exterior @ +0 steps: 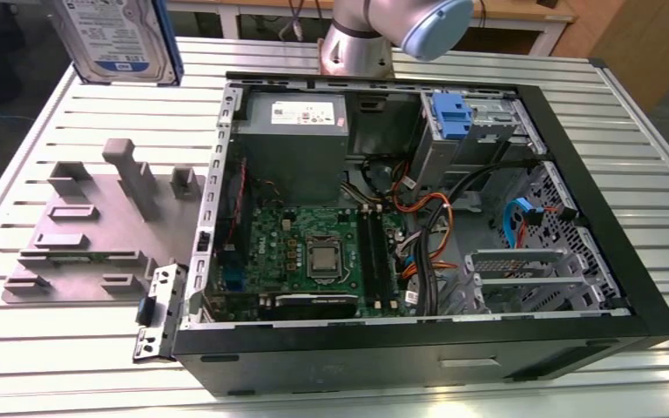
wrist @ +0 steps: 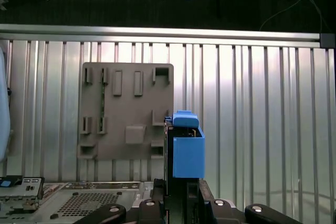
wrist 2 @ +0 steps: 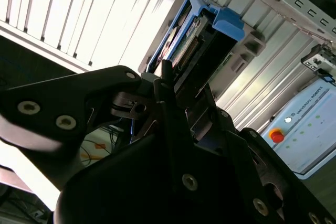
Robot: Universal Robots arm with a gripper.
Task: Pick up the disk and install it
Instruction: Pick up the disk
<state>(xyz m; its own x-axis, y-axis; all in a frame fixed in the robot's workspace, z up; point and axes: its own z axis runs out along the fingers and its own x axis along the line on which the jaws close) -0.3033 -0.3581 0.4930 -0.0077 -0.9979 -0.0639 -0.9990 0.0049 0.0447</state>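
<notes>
disk [exterior: 111, 39]: picked up, held aloft beside computer case [exterior: 428, 361]
gripper [wrist: 182, 191]: clamped on disk
install: not yet done

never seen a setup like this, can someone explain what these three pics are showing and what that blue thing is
This is one robot arm with a gripper at its end. The exterior view comes from a camera off the arm. It looks over a slatted metal table that carries an open computer case. On the exterior view's left of the case lies a grey fixture plate with pegs and slots.

The two wrist views come from cameras that ride on the arm and look along the gripper.

The gripper is shut on the disk, a silver hard drive with a white-and-blue label, framed by a blue bracket. The disk is held up off the table, outside the case. In both wrist views you see it edge-on, so the blue thing is that bracket.
</notes>
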